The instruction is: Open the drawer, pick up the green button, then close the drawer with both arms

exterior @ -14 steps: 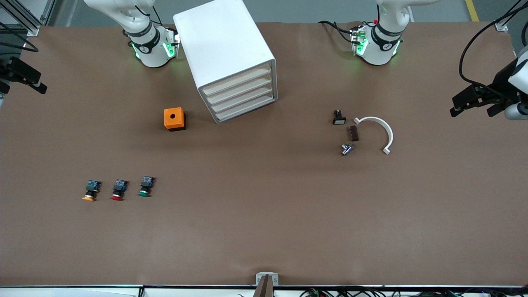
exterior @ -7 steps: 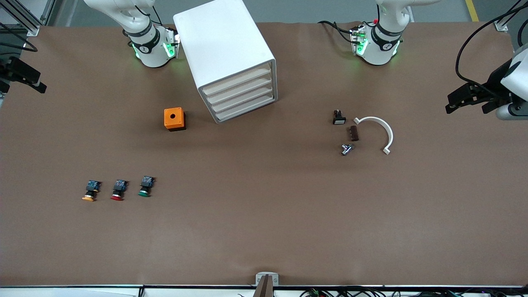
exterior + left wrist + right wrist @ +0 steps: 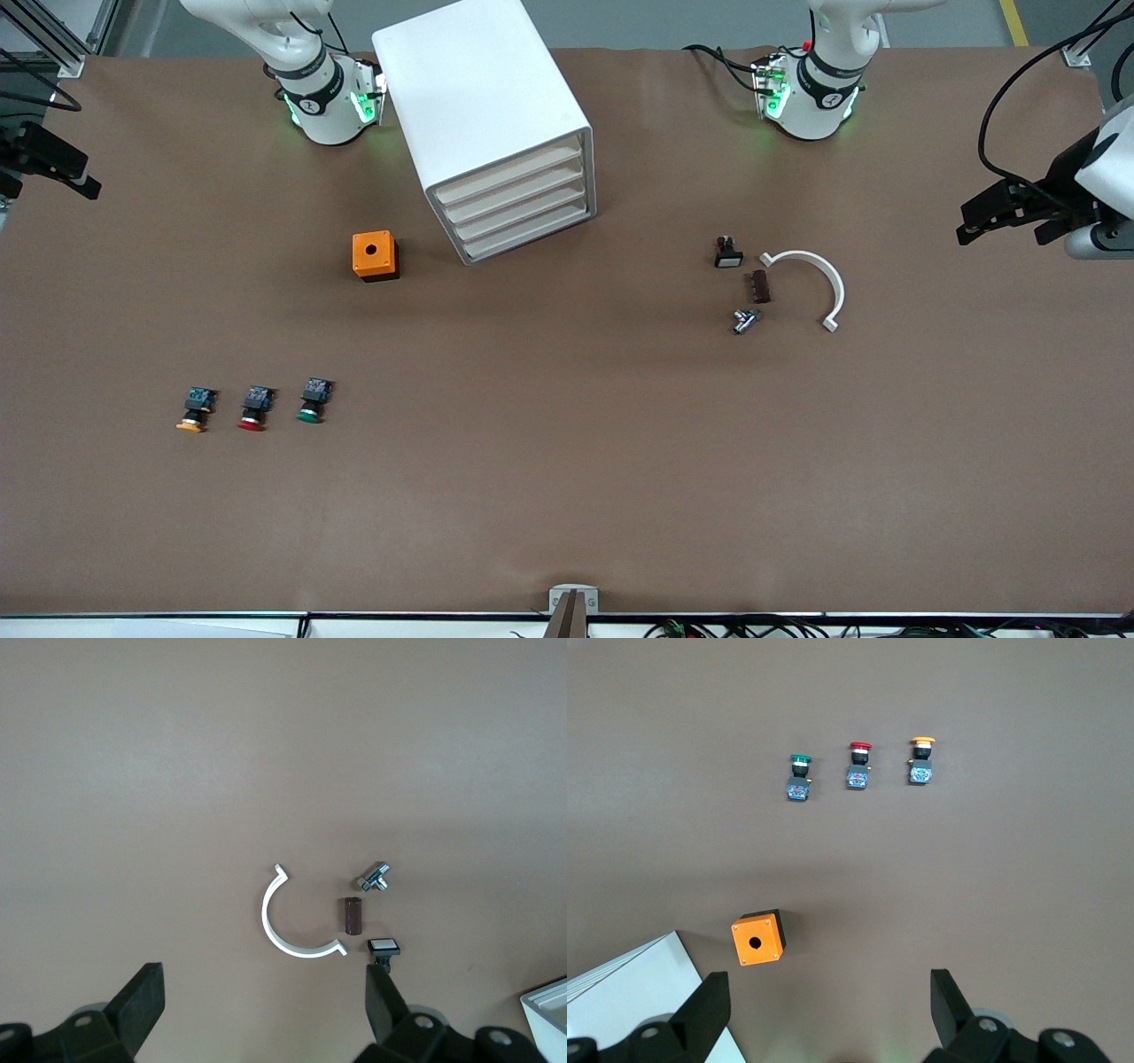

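- Big white boxy cabinet [image 3: 478, 106], smooth with rounded edges, stands at 12 o'clock of the matte brown tabletop [image 3: 567, 496], between the two arm bases.
- It has four slim cream fronts. The lowest drawer [image 3: 532, 237] is shut, flush with the three above it.
- Small push button with a green round cap, black body and blue rear end [image 3: 312, 401] lies on its side on the tabletop, at about 7 o'clock from the cabinet and well apart from it.
- Beside it in one row lie a red-capped button [image 3: 255, 408] and an orange-capped button [image 3: 195, 409].
- Orange square box with a round hole in its top [image 3: 375, 255] sits near the cabinet, at its 8 o'clock.
- At 4 o'clock from the cabinet, close together:
  - a white plastic half-ring [image 3: 828, 279]
  - a dark brown block [image 3: 759, 286]
  - a shiny metal fitting [image 3: 746, 320]
  - a black switch with a white face [image 3: 727, 252]
- Left gripper [image 3: 263, 1005] hangs over the left arm's end of the tabletop, at 3 o'clock of the front view. Its jaws are wide and hold nothing.
- Right gripper [image 3: 828, 1005] hangs at 9 o'clock, over the right arm's end. Its jaws are also wide and hold nothing.
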Robot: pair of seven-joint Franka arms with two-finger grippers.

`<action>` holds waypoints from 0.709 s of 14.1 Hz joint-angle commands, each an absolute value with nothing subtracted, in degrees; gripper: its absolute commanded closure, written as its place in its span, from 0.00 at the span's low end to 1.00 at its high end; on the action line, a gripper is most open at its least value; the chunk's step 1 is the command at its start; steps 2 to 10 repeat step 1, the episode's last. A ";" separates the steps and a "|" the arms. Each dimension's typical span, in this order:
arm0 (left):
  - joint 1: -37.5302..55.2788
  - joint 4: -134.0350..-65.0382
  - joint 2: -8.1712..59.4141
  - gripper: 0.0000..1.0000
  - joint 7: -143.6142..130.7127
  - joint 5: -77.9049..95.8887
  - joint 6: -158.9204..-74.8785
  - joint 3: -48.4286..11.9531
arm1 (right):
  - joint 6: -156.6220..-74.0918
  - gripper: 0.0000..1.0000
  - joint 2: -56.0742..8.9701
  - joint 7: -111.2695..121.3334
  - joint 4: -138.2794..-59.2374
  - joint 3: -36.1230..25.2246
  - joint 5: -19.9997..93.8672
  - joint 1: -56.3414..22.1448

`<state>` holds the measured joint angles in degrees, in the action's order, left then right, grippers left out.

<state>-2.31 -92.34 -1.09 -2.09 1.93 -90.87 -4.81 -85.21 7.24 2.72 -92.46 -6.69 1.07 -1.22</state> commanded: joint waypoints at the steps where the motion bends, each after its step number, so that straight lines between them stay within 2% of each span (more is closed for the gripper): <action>1: -2.55 -90.79 -0.53 0.00 -1.49 1.14 -89.74 -5.19 | -85.08 0.00 8.35 3.16 -93.34 -6.33 1.58 -0.70; 10: -2.55 -90.79 -0.53 0.00 -1.49 1.14 -89.74 -5.19 | -85.08 0.00 8.35 3.16 -93.34 -6.33 1.58 -0.70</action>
